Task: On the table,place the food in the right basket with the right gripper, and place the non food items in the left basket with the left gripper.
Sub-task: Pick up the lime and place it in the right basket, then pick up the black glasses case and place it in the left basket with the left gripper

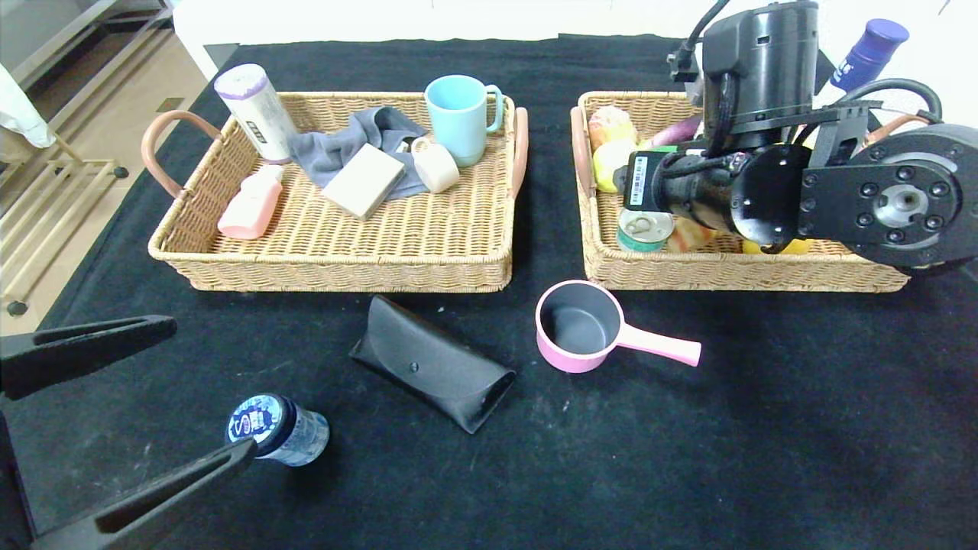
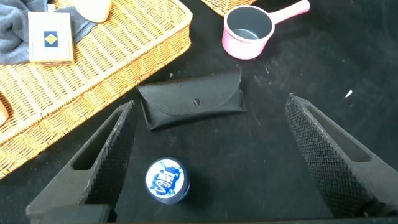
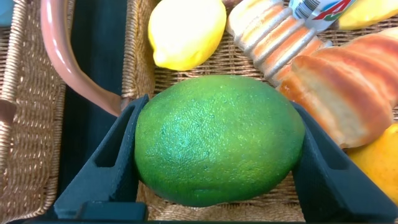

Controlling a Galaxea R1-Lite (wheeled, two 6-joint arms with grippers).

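Observation:
My right gripper (image 3: pixel 217 146) is shut on a green citrus fruit (image 3: pixel 217 118), held inside the right basket (image 1: pixel 733 271) near its left handle (image 3: pixel 68 68). In the head view the right arm (image 1: pixel 764 176) hides the gripper and the fruit. My left gripper (image 1: pixel 214 386) is open well above the table's front left, with an upright blue-capped bottle (image 1: pixel 276 429) below and beyond its jaws. The bottle also shows in the left wrist view (image 2: pixel 166 180). A black glasses case (image 1: pixel 432 373) and a pink saucepan (image 1: pixel 581 325) lie on the black table in front of the baskets.
The left basket (image 1: pixel 336 252) holds a white roll (image 1: pixel 252 111), grey cloth (image 1: pixel 344 149), blue mug (image 1: pixel 458 118), small cup (image 1: pixel 435 164), box (image 1: pixel 363 179) and pink bottle (image 1: pixel 250 202). The right basket holds a lemon (image 3: pixel 186 31), bread (image 3: pixel 348 81) and a can (image 1: pixel 644 229).

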